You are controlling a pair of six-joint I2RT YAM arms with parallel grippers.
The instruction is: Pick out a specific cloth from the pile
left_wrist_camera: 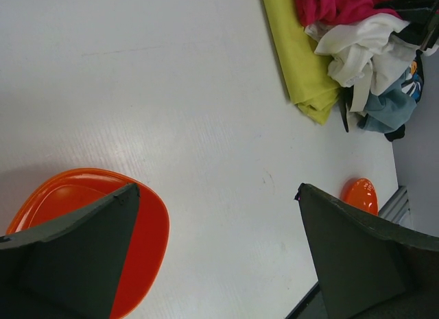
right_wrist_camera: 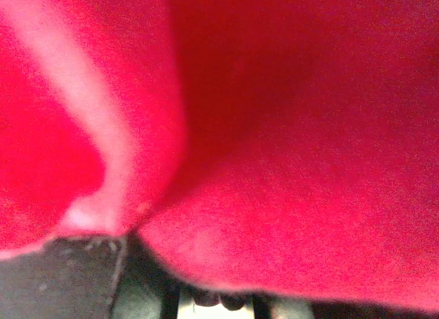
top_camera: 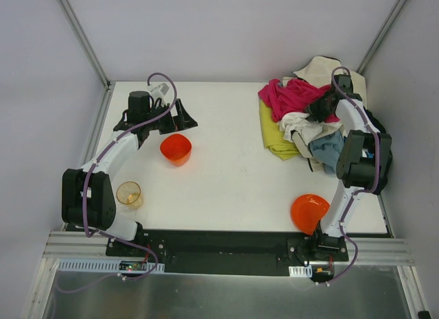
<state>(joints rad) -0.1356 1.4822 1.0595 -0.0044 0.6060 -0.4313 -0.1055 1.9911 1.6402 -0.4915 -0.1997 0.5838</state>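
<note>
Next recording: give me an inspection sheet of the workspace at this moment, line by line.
Surface: white table, no spills seen.
Job's things: yellow-green cloth lies at the left edge of the pile, partly under the magenta cloth.
Clutter: red-orange bowl, amber cup, orange plate.
Pincers: left pincer open, above the table beside the bowl; right pincer buried in the magenta cloth, jaws hidden.
Cables: purple cables run along both arms, no snag seen.
Surroundings: white walls, metal frame.
</note>
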